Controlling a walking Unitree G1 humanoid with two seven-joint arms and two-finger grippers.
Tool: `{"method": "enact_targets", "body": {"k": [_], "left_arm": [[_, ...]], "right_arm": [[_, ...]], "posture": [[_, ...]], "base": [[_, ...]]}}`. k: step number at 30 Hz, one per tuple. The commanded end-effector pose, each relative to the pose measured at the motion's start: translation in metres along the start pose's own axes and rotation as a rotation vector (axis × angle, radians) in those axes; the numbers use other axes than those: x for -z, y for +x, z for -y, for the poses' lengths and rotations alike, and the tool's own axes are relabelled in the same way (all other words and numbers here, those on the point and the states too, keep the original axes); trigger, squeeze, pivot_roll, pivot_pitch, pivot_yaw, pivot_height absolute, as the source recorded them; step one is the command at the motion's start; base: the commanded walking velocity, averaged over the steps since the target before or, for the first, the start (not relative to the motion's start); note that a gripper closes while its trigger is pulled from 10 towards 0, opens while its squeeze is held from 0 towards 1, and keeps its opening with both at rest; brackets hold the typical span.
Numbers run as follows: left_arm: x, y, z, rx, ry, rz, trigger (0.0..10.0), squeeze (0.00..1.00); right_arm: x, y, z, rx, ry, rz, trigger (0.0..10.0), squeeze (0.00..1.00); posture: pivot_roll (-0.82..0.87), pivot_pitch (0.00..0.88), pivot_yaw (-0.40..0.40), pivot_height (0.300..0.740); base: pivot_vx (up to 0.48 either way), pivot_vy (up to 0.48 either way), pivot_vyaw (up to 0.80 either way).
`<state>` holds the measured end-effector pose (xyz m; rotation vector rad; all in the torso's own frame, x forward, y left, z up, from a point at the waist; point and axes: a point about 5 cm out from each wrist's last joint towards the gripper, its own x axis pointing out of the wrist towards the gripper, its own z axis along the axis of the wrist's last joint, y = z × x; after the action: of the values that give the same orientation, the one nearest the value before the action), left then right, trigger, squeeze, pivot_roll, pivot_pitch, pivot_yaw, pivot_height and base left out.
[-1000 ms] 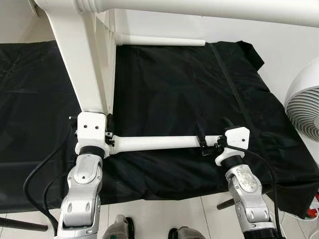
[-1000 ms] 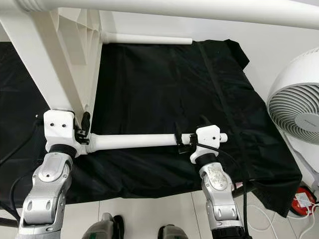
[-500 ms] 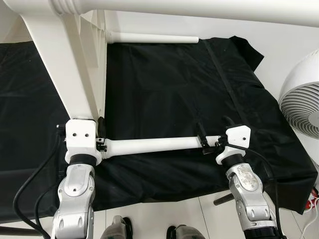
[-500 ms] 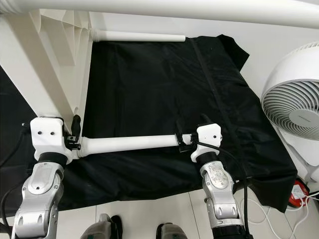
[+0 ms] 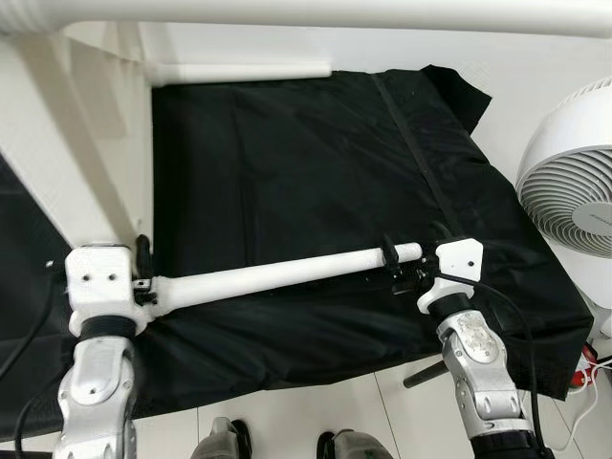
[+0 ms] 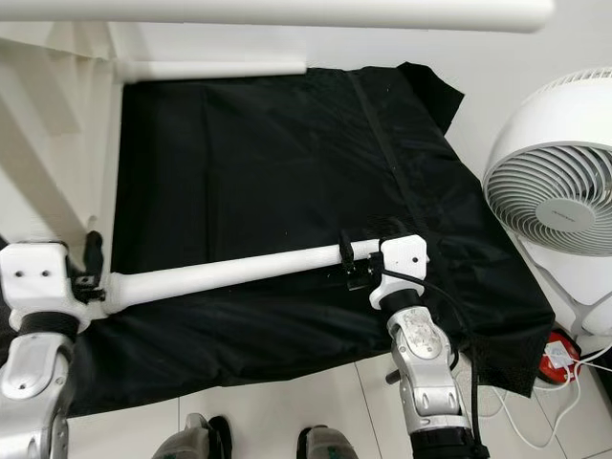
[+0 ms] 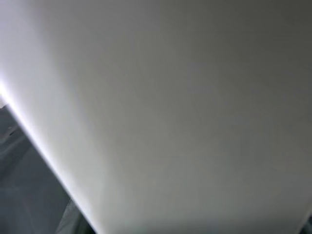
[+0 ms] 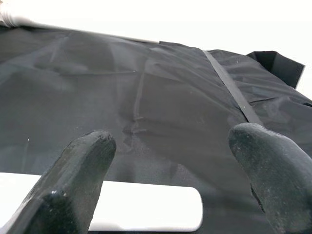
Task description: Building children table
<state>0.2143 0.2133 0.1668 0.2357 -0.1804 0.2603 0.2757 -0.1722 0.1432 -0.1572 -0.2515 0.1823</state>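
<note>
A white children's table stands on its side, its top point(image 5: 67, 163) forming a wall at the left. One white tube leg point(image 5: 277, 274) slants across the black cloth point(image 5: 287, 163). My left gripper point(image 5: 142, 271) sits at the leg's thick end, hard against the table top. In the left wrist view a white surface point(image 7: 170, 112) lies right up against the camera. My right gripper point(image 5: 411, 253) is at the leg's free end point(image 8: 146, 212). It is open, and the leg lies crosswise behind one finger point(image 8: 73, 180).
Another table leg point(image 5: 335, 11) passes overhead and a further one point(image 5: 239, 72) lies along the far edge of the cloth. A white fan point(image 5: 574, 201) stands at the right. Cables and a red item point(image 6: 559, 359) lie on the tiled floor beside it.
The camera has swung right, bringing more of the fan into view. The leg now slants. My left gripper sits nearer and further left.
</note>
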Motion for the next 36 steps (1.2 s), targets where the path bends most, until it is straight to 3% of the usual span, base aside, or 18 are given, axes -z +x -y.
{"method": "enact_targets", "body": {"k": [1,12,18,27,32,33,34,36], "left_arm": [[0.001,-0.003,-0.024,-0.122,0.077,0.006,0.0,0.00],[0.010,0.000,-0.051,-0.012,0.159,0.058,0.0,0.00],[0.012,0.003,-0.059,-0.004,0.187,0.053,0.0,0.00],[0.019,0.006,-0.086,-0.011,0.250,0.061,0.0,0.00],[0.018,0.006,-0.087,-0.021,0.257,0.066,0.0,0.00],[0.018,0.005,-0.085,-0.010,0.263,0.062,3.4,0.00],[0.020,0.005,-0.083,-0.001,0.262,0.053,10.0,0.00],[0.020,0.005,-0.080,0.010,0.254,0.051,10.0,0.00]], "right_arm": [[0.001,0.000,0.001,-0.001,-0.005,0.001,10.0,0.00],[0.002,0.004,-0.002,-0.019,-0.003,0.007,10.0,0.00],[0.001,0.004,-0.003,-0.019,-0.003,0.011,10.0,0.00],[0.002,0.005,-0.001,-0.024,-0.010,0.011,10.0,0.00],[0.001,0.007,0.000,-0.025,-0.013,0.013,10.0,0.00],[0.001,0.007,0.000,-0.025,-0.013,0.014,10.0,0.00],[0.001,0.007,0.000,-0.026,-0.014,0.014,10.0,0.00],[0.001,0.007,0.000,-0.028,-0.014,0.013,10.0,0.00]], "posture": [[-0.04,0.152,-0.008,0.740],[-0.04,0.152,-0.008,0.740],[-0.02,0.155,-0.011,0.740],[-0.02,0.158,-0.014,0.740],[-0.02,0.159,-0.016,0.740],[-0.02,0.159,-0.016,0.740],[-0.02,0.159,-0.016,0.740],[-0.02,0.159,-0.016,0.740]], "base": [[0.000,0.000,0.00],[0.000,0.000,0.00],[0.000,0.000,0.00],[0.000,0.000,0.00],[0.000,0.000,0.00],[0.000,0.000,0.00],[0.000,0.000,0.00],[0.000,0.000,0.00]]}}
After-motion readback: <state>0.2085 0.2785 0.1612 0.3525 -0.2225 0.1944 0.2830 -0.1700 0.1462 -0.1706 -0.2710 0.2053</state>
